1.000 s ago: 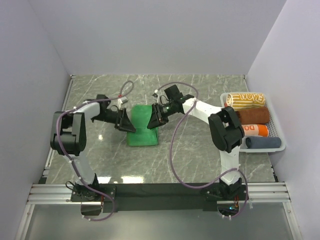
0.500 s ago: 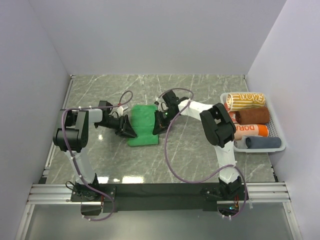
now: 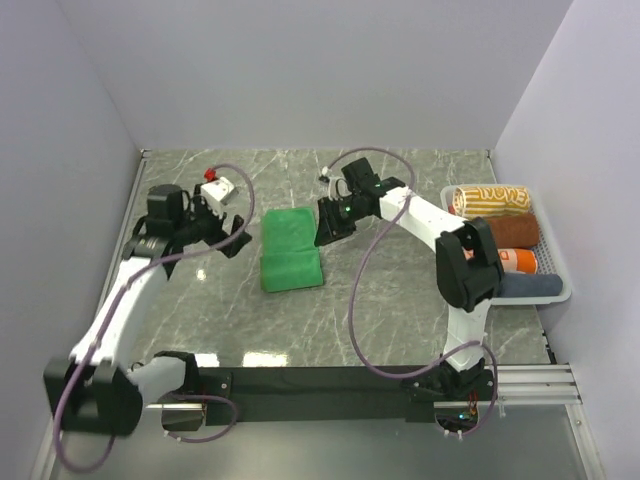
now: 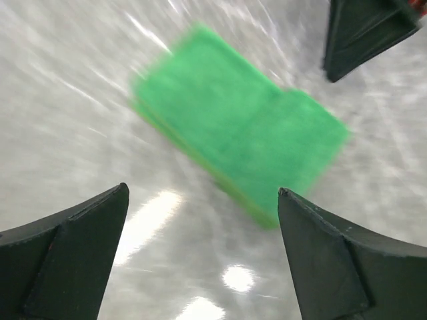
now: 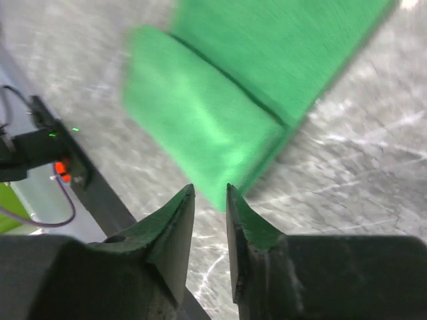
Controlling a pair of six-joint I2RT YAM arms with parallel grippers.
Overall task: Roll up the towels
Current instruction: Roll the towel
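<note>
The bright green towel [image 3: 290, 250] lies folded on the marble table [image 3: 400, 310], its thicker doubled part toward the near end. It shows blurred in the left wrist view [image 4: 240, 147] and in the right wrist view [image 5: 220, 120]. My left gripper [image 3: 232, 238] hangs to the towel's left, apart from it, jaws wide open and empty [image 4: 203, 192]. My right gripper [image 3: 325, 230] hovers at the towel's far right edge. Its jaws [image 5: 209, 187] stand a narrow gap apart with nothing between them.
A white tray [image 3: 561, 296] at the right table edge holds rolled towels: yellow-striped [image 3: 490, 200], brown [image 3: 505, 232], orange-lettered [image 3: 518, 260], blue-grey [image 3: 525, 287]. White walls enclose the table on three sides. A black rail [image 3: 320, 380] runs along the near edge.
Both grippers were above the green towel's sides. The left one has swung away to the left and opened wide. The right one has shifted toward the far right edge.
</note>
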